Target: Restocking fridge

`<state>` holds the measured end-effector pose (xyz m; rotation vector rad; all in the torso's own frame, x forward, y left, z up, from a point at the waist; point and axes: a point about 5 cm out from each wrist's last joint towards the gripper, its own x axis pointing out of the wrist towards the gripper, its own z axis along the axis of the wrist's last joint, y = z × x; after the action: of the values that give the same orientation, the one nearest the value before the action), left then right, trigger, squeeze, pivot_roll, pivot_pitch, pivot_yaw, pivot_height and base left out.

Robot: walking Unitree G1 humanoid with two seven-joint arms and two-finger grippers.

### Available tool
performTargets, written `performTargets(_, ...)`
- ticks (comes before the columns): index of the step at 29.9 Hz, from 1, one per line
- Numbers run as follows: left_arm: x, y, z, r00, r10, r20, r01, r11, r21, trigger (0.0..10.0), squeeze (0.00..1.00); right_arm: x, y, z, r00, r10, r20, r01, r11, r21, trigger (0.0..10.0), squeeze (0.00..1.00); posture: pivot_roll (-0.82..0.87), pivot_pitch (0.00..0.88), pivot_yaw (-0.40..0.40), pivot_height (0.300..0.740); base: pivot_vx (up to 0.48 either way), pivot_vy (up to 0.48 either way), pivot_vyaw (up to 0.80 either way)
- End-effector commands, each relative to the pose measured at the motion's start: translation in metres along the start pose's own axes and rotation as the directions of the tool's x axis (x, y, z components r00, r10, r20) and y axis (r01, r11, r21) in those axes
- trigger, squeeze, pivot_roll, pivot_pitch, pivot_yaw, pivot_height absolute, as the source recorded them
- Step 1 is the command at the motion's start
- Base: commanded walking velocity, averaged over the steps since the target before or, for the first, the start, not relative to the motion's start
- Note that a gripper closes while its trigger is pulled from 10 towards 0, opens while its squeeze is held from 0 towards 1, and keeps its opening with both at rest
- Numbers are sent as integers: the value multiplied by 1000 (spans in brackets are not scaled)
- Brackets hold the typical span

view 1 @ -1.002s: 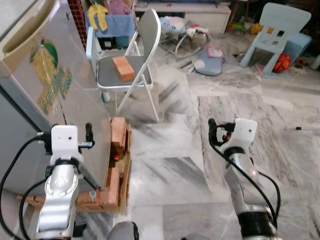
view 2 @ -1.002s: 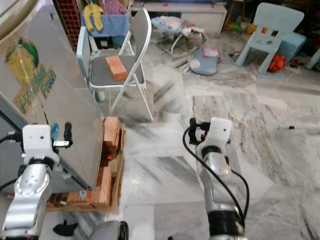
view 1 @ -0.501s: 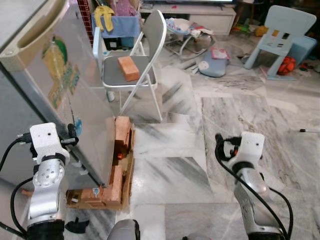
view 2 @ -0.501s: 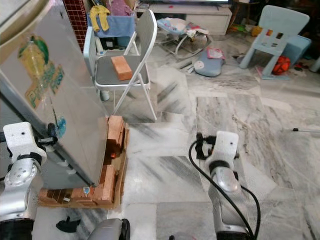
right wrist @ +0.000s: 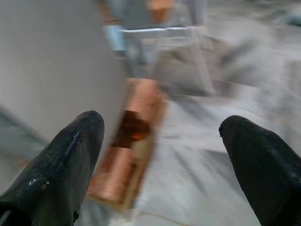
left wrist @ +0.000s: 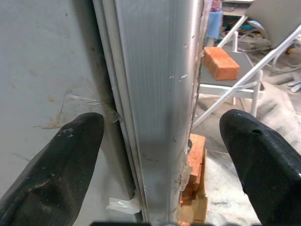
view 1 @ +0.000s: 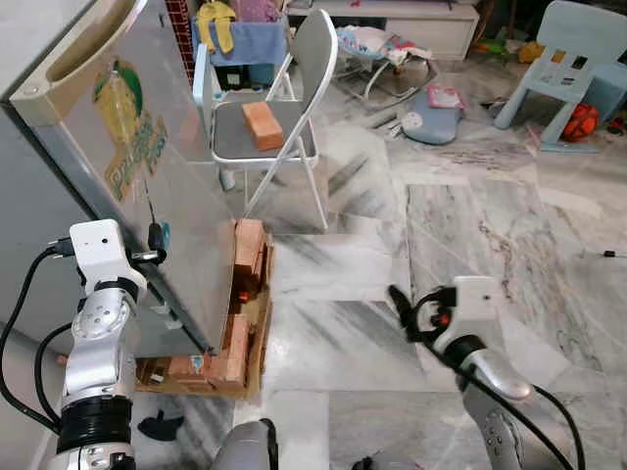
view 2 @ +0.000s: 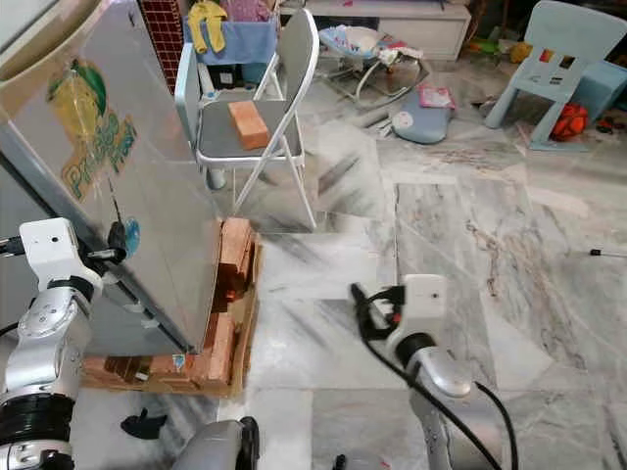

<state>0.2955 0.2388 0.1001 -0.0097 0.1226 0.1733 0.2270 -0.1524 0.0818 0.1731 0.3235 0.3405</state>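
Observation:
The fridge [view 1: 127,176] stands on the left, its silver door carrying a green and yellow sticker, and it rests on bricks [view 1: 247,264] and cardboard. My left gripper [view 1: 155,238] is at the door's side edge. In the left wrist view it [left wrist: 160,136] is open, and the brushed metal door edge [left wrist: 160,94] runs between the two fingers [left wrist: 61,155]. My right gripper [view 1: 402,305] hangs low over the marble floor to the right of the bricks. It is open and holds nothing, and in the blurred right wrist view it [right wrist: 162,136] points at the bricks.
A grey folding chair [view 1: 294,147] with one brick [view 1: 263,125] on its seat stands behind the fridge. A blue child's chair [view 1: 573,59], an orange ball [view 1: 582,119], a baby bouncer [view 1: 377,54] and a cushion [view 1: 436,110] lie further back. Bare marble floor stretches across the middle.
The whole view has shifted, so the camera moved. My right arm has sunk lower and its gripper now points left toward the bricks. The left gripper stays at the door's edge.

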Motion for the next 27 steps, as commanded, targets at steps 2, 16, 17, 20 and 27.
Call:
performTargets(2, 1, -18, 7, 993, -117, 29, 116, 993, 34, 10000, 0, -2, 0, 5, 1000, 20, 5, -20, 1000, -23, 10000, 0, 27, 107, 8, 740, 0, 0, 0)
performTargets(16, -3, -20, 3, 982, -190, -2, 190, 978, 88, 10000, 0, 0, -5, 0, 999, 4, -38, -7, 996, -86, 10000, 0, 33, 99, 15, 740, 0, 0, 0)
performTargets(17, -3, -20, 2, 981, -193, -10, 193, 975, 114, 10000, 0, 1, -6, -1, 999, -1, -44, -3, 995, -95, 10000, 0, 32, 98, 16, 740, 0, 0, 0)
performTargets(20, -6, -21, 1, 977, -213, -15, 213, 973, 90, 10000, 0, 1, -7, 0, 999, -2, -42, -2, 995, -97, 10000, 0, 33, 99, 17, 740, 0, 0, 0)
performTargets(27, -4, -17, -1, 982, -188, -11, 188, 978, 93, 10000, 0, 7, -8, 0, 999, -4, -37, 0, 994, -108, 10000, 0, 43, 94, 8, 740, 0, 0, 0)
